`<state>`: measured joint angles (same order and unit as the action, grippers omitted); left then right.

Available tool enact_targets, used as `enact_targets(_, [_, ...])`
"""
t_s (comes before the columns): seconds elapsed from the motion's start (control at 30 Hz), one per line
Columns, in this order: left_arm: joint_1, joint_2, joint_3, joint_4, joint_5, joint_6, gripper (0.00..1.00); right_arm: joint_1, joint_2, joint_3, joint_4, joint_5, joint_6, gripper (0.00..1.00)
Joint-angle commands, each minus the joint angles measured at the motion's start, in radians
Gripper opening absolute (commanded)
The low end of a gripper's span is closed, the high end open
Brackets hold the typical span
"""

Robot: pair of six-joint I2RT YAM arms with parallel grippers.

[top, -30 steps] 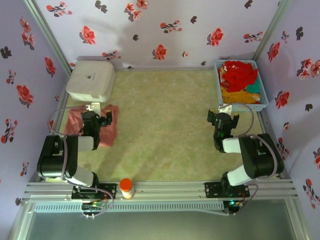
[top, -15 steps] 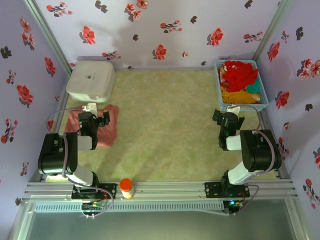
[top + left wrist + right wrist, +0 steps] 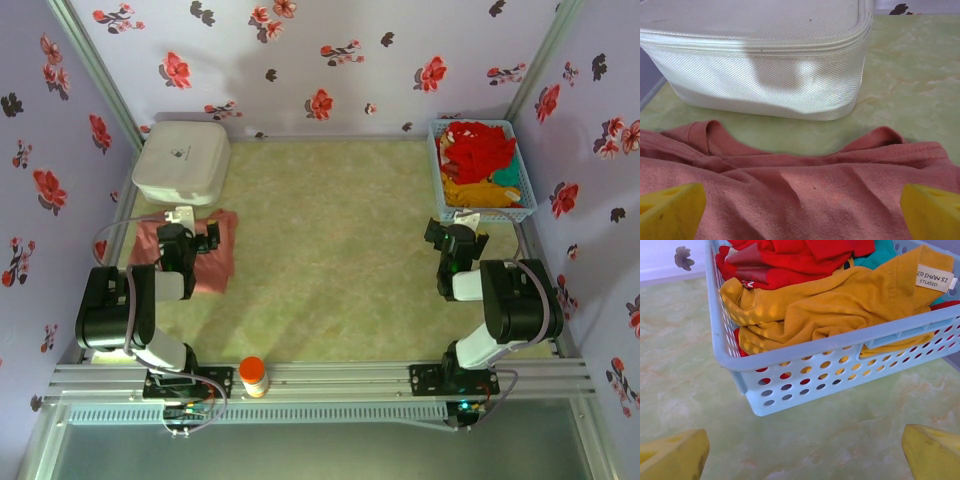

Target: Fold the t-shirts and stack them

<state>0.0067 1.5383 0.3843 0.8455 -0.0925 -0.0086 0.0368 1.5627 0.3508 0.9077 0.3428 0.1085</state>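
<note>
two grippers are seen spread wide: salmon-pink t-shirt (image 3: 815, 187) beneath the left gripper (image 3: 800, 210), light-blue basket (image 3: 805, 362) just ahead of the right gripper (image 3: 802, 452).

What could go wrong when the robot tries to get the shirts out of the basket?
1. The orange-yellow t-shirt and red t-shirt lie tangled in the basket, so the open right gripper might pull out both or drag the basket along.
2. The pink t-shirt lies wrinkled close to the white box; the open left gripper could bunch it up.
</note>
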Motion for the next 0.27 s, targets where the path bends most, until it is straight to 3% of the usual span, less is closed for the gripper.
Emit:
enact_targets(0.0, [0.0, 0.004, 0.014, 0.028, 0.008, -0.004, 1.0, -0.001, -0.004, 0.022, 0.003, -0.018, 0.006, 0.99])
enact_targets(0.23, [0.0, 0.005, 0.014, 0.029, 0.007, -0.005, 1.0, 0.0, -0.005, 0.027, -0.008, -0.047, -0.001, 0.99])
